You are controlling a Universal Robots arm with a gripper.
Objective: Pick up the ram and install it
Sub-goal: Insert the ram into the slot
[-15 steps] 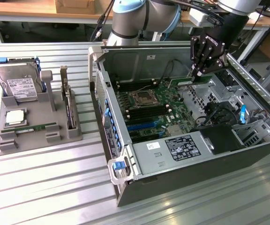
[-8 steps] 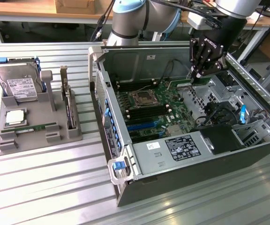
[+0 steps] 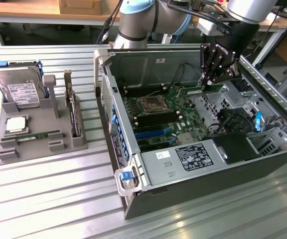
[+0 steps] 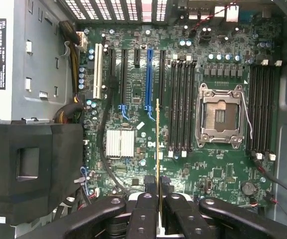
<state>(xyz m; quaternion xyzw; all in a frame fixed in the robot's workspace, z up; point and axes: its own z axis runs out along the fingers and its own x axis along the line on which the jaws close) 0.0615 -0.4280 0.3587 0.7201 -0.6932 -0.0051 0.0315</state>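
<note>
Pick-up is complete. The claw [image 3: 208,83] is clenched on the ram [image 3: 188,91], and the stick reaches out from the fingertips inside the open computer case [image 3: 158,172], above the motherboard [image 3: 158,117].

Installation is not yet done. In the wrist view we see the ram [image 4: 157,139] edge-on, as a thin pale line running out from the claw [image 4: 158,194]. It lies parallel to the slots, over the board between the blue expansion slot [image 4: 149,79] and the nearer bank of black memory slots [image 4: 182,107]. We judge that it is not seated, and those slots look empty.

The ram is a flat, rigid green board. The processor socket [image 4: 220,117] is a square frame of bright metal. A second stick [image 3: 39,135] lies in the moulded grey fixture [image 3: 14,149] on the ribbed metal tabletop [image 3: 44,199].
</note>
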